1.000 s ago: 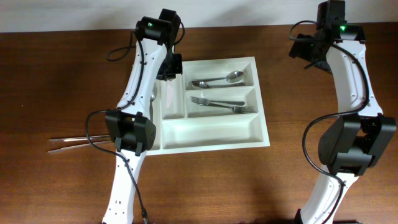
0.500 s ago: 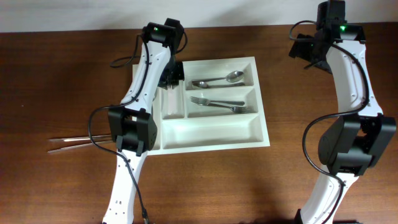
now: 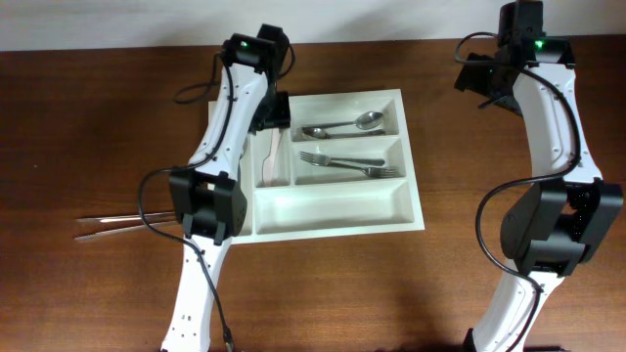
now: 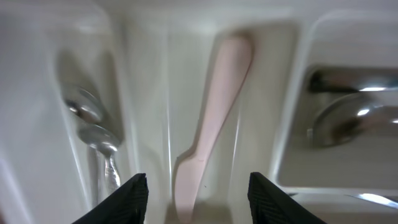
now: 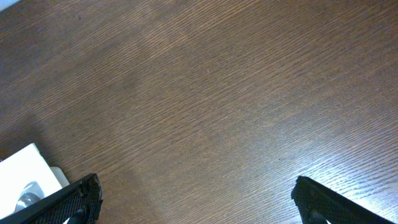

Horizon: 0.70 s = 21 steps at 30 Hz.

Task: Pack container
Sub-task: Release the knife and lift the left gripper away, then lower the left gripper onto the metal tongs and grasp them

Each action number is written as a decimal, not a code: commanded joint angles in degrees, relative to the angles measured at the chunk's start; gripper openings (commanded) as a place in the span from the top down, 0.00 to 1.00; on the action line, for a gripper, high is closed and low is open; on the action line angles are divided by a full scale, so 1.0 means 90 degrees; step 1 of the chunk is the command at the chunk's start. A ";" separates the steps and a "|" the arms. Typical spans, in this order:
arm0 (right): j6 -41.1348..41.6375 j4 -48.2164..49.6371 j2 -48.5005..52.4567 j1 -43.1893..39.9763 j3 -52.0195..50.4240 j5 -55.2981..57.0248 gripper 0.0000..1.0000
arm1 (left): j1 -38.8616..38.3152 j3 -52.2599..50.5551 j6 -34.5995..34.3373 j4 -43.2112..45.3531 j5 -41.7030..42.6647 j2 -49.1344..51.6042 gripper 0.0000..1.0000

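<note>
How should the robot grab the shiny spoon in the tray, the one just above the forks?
Grip the spoon by the middle of its thin handle, coming straight down from above. It lies flat in the tray with its bowl at the right end, so jaws closing across the narrow handle should hold; the rounded bowl would probably slip out.

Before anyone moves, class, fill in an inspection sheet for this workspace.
Surface: brown wooden table.
Job's things: white container holds spoons, forks and a pale knife; largest compartment empty.
Clutter: thin metal rods on the table, left of the container.
Pincers: left pincer open above the knife; right pincer open over bare wood.
Cables: black cables loop along both arms.
Surroundings: pale wall beyond the table.
</note>
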 commanded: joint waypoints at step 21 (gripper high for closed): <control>0.0075 0.0019 0.0056 0.0017 -0.0029 0.0058 0.01 | 0.3143 0.1688 0.1676 -0.0464 -0.0733 -0.0236 0.34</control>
